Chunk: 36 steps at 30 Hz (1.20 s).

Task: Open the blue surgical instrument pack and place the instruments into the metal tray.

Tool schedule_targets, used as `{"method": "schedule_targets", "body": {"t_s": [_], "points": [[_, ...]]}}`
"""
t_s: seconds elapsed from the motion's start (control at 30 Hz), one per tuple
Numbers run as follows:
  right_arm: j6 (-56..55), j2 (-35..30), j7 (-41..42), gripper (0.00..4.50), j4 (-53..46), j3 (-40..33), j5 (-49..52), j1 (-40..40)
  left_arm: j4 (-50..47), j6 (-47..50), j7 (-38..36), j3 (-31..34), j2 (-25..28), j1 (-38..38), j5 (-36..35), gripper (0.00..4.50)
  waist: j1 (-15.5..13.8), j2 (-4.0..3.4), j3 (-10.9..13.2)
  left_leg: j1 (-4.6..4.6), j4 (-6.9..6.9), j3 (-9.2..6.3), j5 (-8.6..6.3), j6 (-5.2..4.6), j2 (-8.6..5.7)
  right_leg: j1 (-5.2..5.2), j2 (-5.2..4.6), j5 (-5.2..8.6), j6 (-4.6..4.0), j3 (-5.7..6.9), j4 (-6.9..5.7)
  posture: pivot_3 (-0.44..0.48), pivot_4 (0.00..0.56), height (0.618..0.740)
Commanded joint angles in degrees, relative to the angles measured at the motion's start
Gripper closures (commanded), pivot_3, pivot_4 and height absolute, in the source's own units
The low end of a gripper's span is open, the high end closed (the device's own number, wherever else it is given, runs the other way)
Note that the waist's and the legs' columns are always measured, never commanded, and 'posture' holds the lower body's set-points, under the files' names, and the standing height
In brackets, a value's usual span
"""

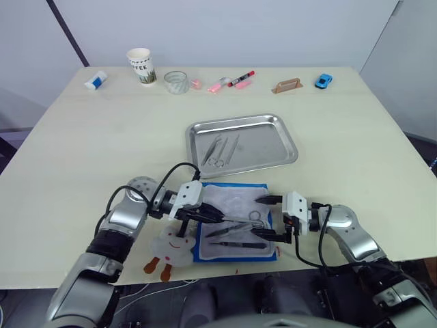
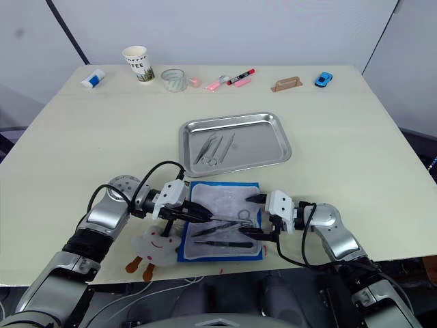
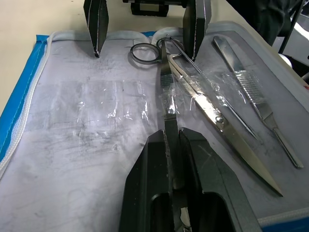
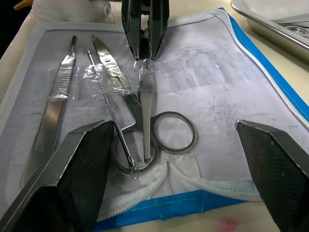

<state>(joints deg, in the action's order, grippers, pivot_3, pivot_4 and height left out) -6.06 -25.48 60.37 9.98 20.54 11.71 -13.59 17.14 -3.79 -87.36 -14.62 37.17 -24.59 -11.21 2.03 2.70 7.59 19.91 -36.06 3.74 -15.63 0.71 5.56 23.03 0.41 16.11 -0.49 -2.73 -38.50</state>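
Observation:
The blue surgical instrument pack [image 1: 232,197] lies open near the table's front edge, pale lining up. On it rest scissors [image 3: 212,106], a scalpel [image 3: 251,92] and a thin probe, partly under clear film. My left gripper [image 1: 215,217] is over the pack's left half, shut on a slim silver instrument [image 4: 146,101] whose far end lies across a scissor ring. At the pack's right edge my right gripper [image 4: 173,128] is open, its fingers either side of the scissor rings. Behind the pack, the metal tray [image 1: 263,140] holds a few instruments [image 1: 217,152].
A white plush toy [image 1: 171,249] lies by the pack's left corner, under my left wrist. Along the far edge stand a paper cup [image 1: 141,65], a glass [image 1: 175,82], pink and red markers [image 1: 232,82], a brown block [image 1: 288,85] and a blue toy car [image 1: 323,81].

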Motion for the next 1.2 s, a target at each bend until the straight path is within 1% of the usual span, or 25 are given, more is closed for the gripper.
{"method": "schedule_targets", "body": {"t_s": [0.03,0.37,0.67,0.97,1.2], "points": [[5.06,-1.90,-3.46,0.11,8.64,1.03,-6.14,2.80,-6.61,5.27,0.95,-1.04,0.10,-1.56,-0.02,4.45,0.00,0.01,0.01,0.00,0.00,-0.01,0.00,0.00,0.00,0.00,0.00,0.00,0.00,0.00,0.00,0.000,0.150,0.725],[4.94,-1.49,-3.33,0.11,9.28,1.33,-6.27,1.99,-13.41,12.05,2.70,-2.18,0.85,-2.34,1.38,4.45,0.02,-0.01,0.06,0.04,-0.02,-0.03,0.00,0.00,-0.03,-0.03,0.03,-0.02,0.03,-0.01,0.00,0.000,0.150,0.725],[5.02,-1.49,-3.40,0.11,9.02,1.50,-6.27,2.26,-14.24,12.63,2.45,-1.81,3.72,-2.31,2.34,4.45,0.13,-0.01,0.07,0.04,-0.02,-0.03,0.00,0.00,-0.02,-0.02,0.04,-0.02,0.03,-0.03,0.00,0.000,0.150,0.725],[4.72,-1.18,-3.39,0.11,9.58,1.80,-6.37,2.20,-16.31,15.85,1.99,-0.95,7.76,-1.90,1.67,4.45,0.15,0.01,0.09,0.03,-0.02,-0.03,0.00,0.00,0.00,-0.01,0.04,-0.02,0.03,-0.04,-0.01,0.000,0.150,0.725],[4.68,-0.97,-3.47,0.11,9.49,2.15,-6.36,2.34,-16.57,17.16,1.95,0.09,9.71,-2.05,0.54,4.45,0.17,0.02,0.09,0.03,-0.02,-0.02,0.00,0.00,0.00,-0.01,0.04,-0.02,0.03,-0.04,-0.01,0.000,0.150,0.725]]}}
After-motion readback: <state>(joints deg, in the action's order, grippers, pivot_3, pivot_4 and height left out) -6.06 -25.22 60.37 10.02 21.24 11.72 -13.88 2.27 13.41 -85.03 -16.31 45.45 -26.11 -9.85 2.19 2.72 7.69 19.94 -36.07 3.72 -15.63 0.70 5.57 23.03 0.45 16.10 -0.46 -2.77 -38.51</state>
